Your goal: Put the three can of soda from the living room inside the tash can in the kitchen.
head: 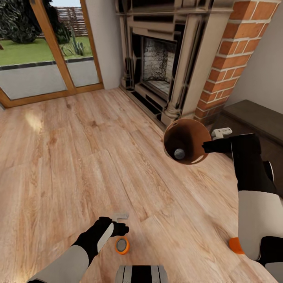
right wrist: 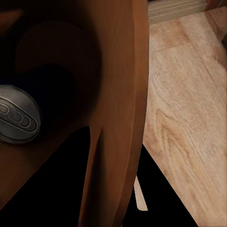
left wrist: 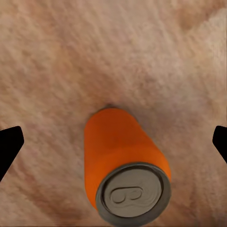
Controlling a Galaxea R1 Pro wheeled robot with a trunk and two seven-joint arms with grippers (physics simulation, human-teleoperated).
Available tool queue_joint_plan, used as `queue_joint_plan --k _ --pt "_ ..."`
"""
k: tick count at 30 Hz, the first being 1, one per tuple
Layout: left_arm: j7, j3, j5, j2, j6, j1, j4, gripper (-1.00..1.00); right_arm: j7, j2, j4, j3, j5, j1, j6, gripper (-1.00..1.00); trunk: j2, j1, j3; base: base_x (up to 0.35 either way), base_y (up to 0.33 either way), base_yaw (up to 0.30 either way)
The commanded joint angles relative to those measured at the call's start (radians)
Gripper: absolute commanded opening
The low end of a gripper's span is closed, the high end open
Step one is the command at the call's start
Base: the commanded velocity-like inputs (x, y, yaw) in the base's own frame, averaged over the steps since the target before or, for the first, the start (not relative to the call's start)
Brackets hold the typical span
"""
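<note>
Your left gripper hangs wide over the upright orange soda can — descend, close; right gripper pinches the copper-lined round bin.

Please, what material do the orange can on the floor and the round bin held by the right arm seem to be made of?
The orange can looks like painted metal: a smooth bright body and a dull grey top with a pull tab. The bin has a matte copper-brown inside, mostly in shadow, so it may be metal or plastic; the render leaves this open.
</note>
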Motion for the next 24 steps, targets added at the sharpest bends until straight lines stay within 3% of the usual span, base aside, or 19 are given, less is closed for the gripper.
queue_joint_plan --k 1,20,24 --pt "0.000 0.000 0.000 0.000 0.000 0.000 0.000 1.00 0.003 0.000 -0.001 0.000 -0.020 -0.001 0.003 -1.00 0.000 0.000 -0.004 0.000 0.000 0.000" --pt "0.000 -0.001 0.000 0.000 0.003 0.000 0.001 1.00 0.002 0.000 -0.001 0.003 -0.016 -0.002 0.003 -1.00 -0.005 0.009 -0.077 0.000 0.000 0.000" --pt "0.000 -0.001 0.000 -0.001 0.003 0.000 0.001 1.00 0.002 0.000 -0.001 0.003 -0.018 -0.002 0.003 -1.00 -0.005 0.009 -0.077 0.000 0.000 0.000"
